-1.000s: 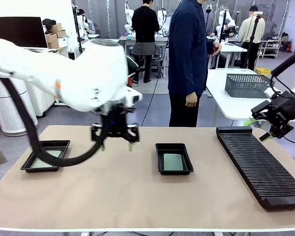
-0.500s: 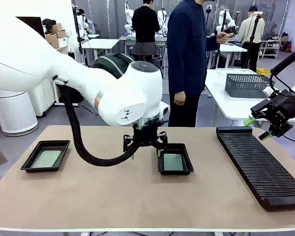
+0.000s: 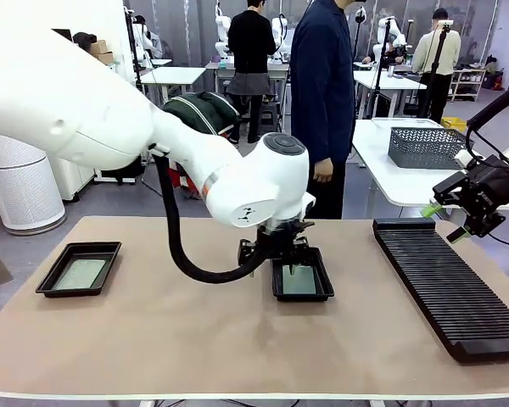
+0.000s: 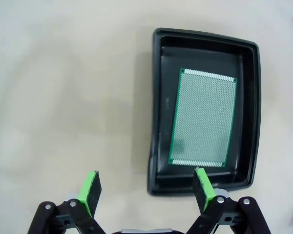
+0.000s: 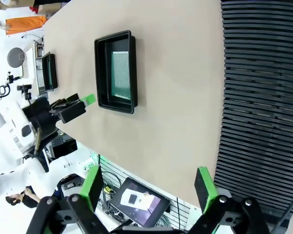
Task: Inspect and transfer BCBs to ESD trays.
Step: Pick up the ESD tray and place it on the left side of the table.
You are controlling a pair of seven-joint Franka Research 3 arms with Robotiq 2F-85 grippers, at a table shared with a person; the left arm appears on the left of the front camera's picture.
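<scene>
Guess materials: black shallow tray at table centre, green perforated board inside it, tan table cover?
Black shallow tray: looks like moulded plastic, semi-gloss, with rounded corners and soft highlights on the rim. Green perforated board: likely laminate circuit board, with a fine dot grid and pale edge rows. Tan table cover: matte, possibly paper or a mat; hard to tell.

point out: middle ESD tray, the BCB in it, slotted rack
middle ESD tray (image 4: 157,112), left wrist view, bare floor strip beside the board
BCB (image 4: 202,117), left wrist view, centre of its speckled face
slotted rack (image 3: 448,287), front view, middle of its ribbed top
</scene>
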